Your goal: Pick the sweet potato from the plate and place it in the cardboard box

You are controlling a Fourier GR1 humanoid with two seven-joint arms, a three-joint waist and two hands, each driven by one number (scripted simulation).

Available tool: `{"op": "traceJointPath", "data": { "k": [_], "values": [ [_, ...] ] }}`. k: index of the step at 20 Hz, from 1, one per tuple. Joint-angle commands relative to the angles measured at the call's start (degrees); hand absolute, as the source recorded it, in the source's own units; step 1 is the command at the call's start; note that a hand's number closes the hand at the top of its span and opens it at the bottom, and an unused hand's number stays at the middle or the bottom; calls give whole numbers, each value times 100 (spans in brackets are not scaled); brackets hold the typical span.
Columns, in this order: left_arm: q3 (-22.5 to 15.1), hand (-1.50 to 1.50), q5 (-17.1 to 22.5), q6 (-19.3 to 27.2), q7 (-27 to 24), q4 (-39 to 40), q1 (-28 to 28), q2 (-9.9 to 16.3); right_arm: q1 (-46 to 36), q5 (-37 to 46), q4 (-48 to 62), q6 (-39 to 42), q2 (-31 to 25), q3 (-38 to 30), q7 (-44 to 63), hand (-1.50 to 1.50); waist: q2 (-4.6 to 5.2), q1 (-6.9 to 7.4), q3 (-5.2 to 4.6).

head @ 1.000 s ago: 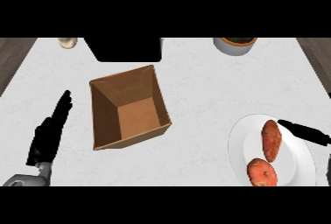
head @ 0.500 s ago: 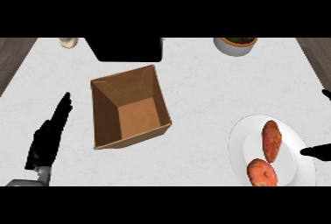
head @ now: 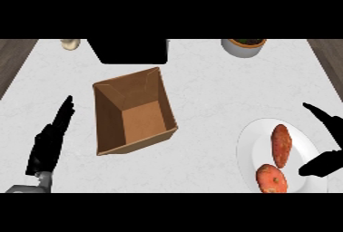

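A tapered, rough-skinned sweet potato (head: 281, 146) is being carried by a white round plate (head: 249, 149) on the marbled bench (head: 208, 99); the brown cardboard box (head: 132, 110) is standing open. Both the right hand (head: 324, 163) and left hand (head: 48, 143) are being held unclenched, grasping nothing.

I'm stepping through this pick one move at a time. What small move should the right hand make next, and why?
Probably slide the right hand left over the plate toward the sweet potato. The hand sits at the plate's right edge, open, holding nothing, and the sweet potato lies untouched beside a rounder orange item. The cardboard box stands open.
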Motion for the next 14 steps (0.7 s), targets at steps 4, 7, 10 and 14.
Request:
{"op": "traceJointPath", "data": {
  "k": [4, 7, 10, 14],
  "values": [
    [120, 0, -231, -151, -337, 23, 417, -235, 237, 599, -577, 159, 556, 55, 840, -150, 0, -16, 6],
    [344, 0, -147, -374, -363, 19, 325, -251, 78, 710, -181, 361, 667, -208, 739, -150, 4, -7, 6],
    [285, 0, -278, -288, 295, -574, 335, -309, -34, 914, 60, 516, 881, -59, 893, -150, 3, 7, 7],
    [591, 0, -360, -474, 97, -350, 254, -384, 186, 1302, 239, 474, 1057, -323, 370, -150, 4, -4, 8]
  ]
}}
